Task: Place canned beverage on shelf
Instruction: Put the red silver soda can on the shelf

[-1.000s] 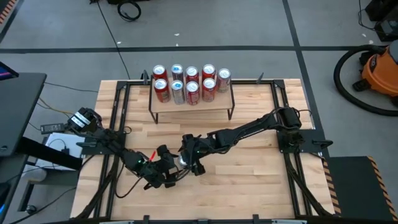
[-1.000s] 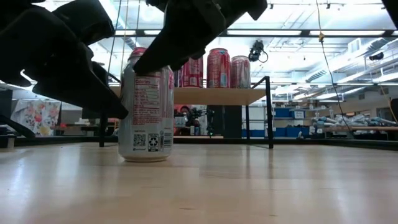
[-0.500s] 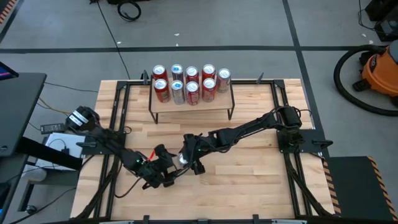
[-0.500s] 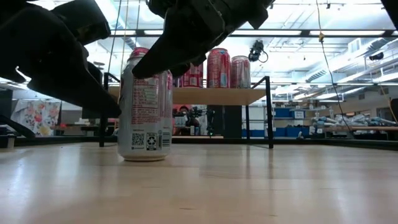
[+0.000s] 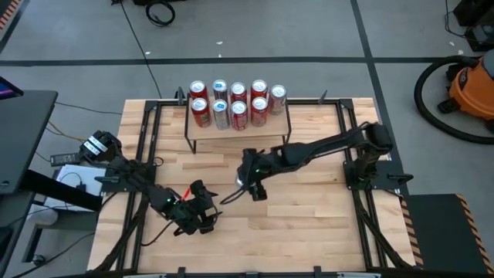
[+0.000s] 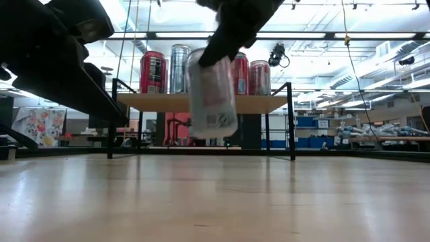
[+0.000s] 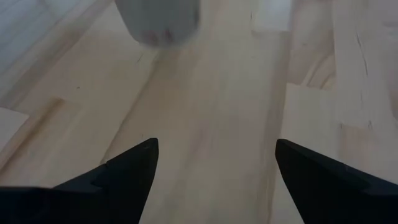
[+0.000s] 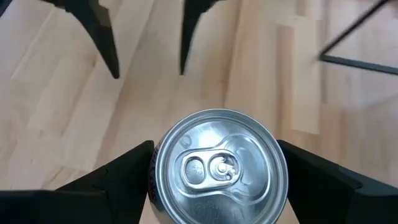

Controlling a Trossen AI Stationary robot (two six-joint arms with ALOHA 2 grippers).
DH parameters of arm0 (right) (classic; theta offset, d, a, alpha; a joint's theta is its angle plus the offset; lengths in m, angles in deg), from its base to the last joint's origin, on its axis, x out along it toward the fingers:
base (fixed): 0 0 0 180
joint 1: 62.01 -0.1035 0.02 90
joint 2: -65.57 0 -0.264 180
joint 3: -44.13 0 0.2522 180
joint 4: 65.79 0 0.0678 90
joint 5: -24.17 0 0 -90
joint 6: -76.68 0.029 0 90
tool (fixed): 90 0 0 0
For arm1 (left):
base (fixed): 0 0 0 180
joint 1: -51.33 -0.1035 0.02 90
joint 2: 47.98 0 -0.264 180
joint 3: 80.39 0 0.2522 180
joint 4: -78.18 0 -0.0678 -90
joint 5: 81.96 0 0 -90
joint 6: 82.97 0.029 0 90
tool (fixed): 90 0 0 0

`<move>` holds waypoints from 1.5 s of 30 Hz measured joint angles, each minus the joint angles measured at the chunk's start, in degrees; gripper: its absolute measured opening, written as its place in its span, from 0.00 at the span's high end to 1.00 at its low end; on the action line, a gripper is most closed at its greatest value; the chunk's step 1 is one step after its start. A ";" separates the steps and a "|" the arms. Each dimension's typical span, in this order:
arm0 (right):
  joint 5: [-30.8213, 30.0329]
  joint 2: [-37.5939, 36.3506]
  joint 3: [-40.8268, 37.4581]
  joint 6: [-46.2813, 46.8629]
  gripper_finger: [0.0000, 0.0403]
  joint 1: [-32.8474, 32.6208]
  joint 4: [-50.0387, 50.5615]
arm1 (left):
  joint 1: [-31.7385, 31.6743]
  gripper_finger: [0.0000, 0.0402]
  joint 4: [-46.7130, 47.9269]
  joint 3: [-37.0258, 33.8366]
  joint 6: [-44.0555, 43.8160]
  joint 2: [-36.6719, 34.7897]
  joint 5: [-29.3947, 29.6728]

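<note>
While airborne, can [image 6: 211, 94] in right gripper [image 8: 217, 163]

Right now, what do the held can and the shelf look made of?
Can: bare metal, likely aluminium; brushed silver lid with pull tab, printed glossy side. The right gripper holds it clear of the table.
Shelf: light wood board, matte and pale, on thin black legs that look like painted metal.

Overhead, table-level, 2 wrist views — all share table [image 5: 309, 208].
</note>
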 joint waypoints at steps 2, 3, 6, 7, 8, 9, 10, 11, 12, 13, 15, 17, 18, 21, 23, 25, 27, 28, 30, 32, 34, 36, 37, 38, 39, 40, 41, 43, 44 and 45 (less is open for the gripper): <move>-0.25 -2.80 -1.55 -0.11 0.21 0.63 0.02 | 0.02 0.16 0.01 0.00 -0.37 0.00 -0.10; -0.96 -4.48 -2.70 -0.01 0.21 0.91 -0.43 | 0.02 0.16 0.02 0.00 -0.45 0.00 -0.17; -4.39 -10.14 -7.74 0.15 0.21 1.61 -3.55 | 0.02 0.16 0.02 0.00 -0.46 0.00 -0.17; -5.13 -12.06 -9.54 0.16 0.21 1.89 -4.00 | 0.00 0.16 0.02 0.00 -0.31 0.00 -0.17; -6.07 -14.00 -11.04 0.17 0.21 2.19 -4.00 | 0.00 0.16 0.01 0.00 -0.04 0.00 -0.17; -6.99 -15.89 -12.41 0.14 0.21 2.46 -4.00 | -0.05 0.16 0.01 0.00 0.10 0.00 -0.17; -7.63 -17.97 -13.42 0.15 0.21 2.86 -4.00 | -0.21 0.16 0.01 0.00 0.23 0.00 -0.18; -8.21 -20.23 -14.19 0.11 0.21 3.31 -3.98 | -0.40 0.16 0.00 0.00 0.33 0.00 -0.21; -8.92 -22.40 -14.63 -0.11 0.21 3.88 -3.64 | -0.63 0.16 0.02 0.00 0.33 0.00 -0.20; -9.49 -24.55 -14.90 -0.47 0.21 4.54 -3.01 | -0.76 0.16 0.00 0.00 0.33 0.00 -0.25; -10.06 -28.14 -14.96 -1.10 0.21 6.38 -0.78 | -1.18 0.16 -0.09 0.00 0.31 0.00 -0.47; -9.78 -31.14 -15.04 -1.27 0.21 8.91 1.25 | -1.67 0.16 -0.82 0.00 0.31 0.00 -1.50; -9.23 -32.48 -15.06 -1.31 0.21 10.29 1.99 | -1.93 0.16 -1.34 0.00 0.31 0.00 -2.09; -7.38 -35.18 -15.04 -1.75 0.21 14.57 3.64 | -2.32 0.16 -2.23 0.00 1.17 0.00 -2.52; -5.66 -35.56 -15.04 -2.93 0.21 17.37 3.77 | -2.36 0.16 -2.49 0.00 2.71 0.00 -2.51; -2.85 -35.57 -15.04 -3.84 0.21 20.24 3.45 | -2.76 0.16 -2.65 0.00 3.61 0.00 -2.71; -0.31 -35.36 -15.04 -4.20 0.20 22.97 3.24 | -2.99 0.16 -2.57 0.00 3.66 -0.10 -2.87; 0.59 -35.08 -15.04 -4.50 0.20 24.30 3.13 | -3.02 0.16 -2.49 0.00 3.75 -0.25 -2.93; 2.08 -34.10 -15.04 -5.48 0.20 26.61 3.42 | -2.95 0.16 -2.69 0.02 3.79 -0.37 -3.12; 3.03 -33.56 -15.08 -6.62 0.20 28.72 3.82 | -2.88 0.16 -2.40 0.00 3.79 -0.55 -3.34; 3.64 -33.14 -15.08 -7.32 0.20 30.51 3.37 | -2.80 0.16 -2.78 0.04 3.76 -0.81 -3.63; 4.78 -32.65 -15.08 -7.69 0.20 32.47 4.02 | -2.80 0.16 -2.33 -0.01 3.81 -1.05 -3.88; 5.64 -32.48 -15.08 -7.76 0.20 33.33 4.04 | -2.78 0.16 -2.23 -0.02 4.02 -1.36 -4.08; 6.58 -32.28 -15.08 -7.85 0.20 34.27 3.96 | -2.78 0.16 -2.63 -0.02 4.38 -1.66 -4.37; 7.37 -32.11 -15.08 -8.05 0.20 35.03 3.88 | -2.78 0.16 -2.70 -0.01 4.69 -2.03 -4.67; 8.04 -32.09 -15.08 -8.28 0.20 35.68 3.97 | -2.78 0.16 -2.50 0.00 4.89 -2.39 -4.74; 8.40 -32.02 -15.07 -8.52 0.20 36.28 3.94 | -2.78 0.16 -2.21 0.00 5.14 -2.82 -4.76; 9.03 -31.60 -15.02 -8.84 0.20 37.12 3.77 | -2.85 0.16 -2.46 -0.01 5.73 -3.81 -4.71; 9.77 -31.38 -15.01 -8.87 0.20 37.60 3.75 | -2.90 0.16 -2.65 0.05 6.12 -4.09 -4.72; 10.47 -31.13 -14.99 -8.89 0.20 37.93 3.63 | -2.91 0.16 -2.43 0.05 6.51 -4.40 -4.72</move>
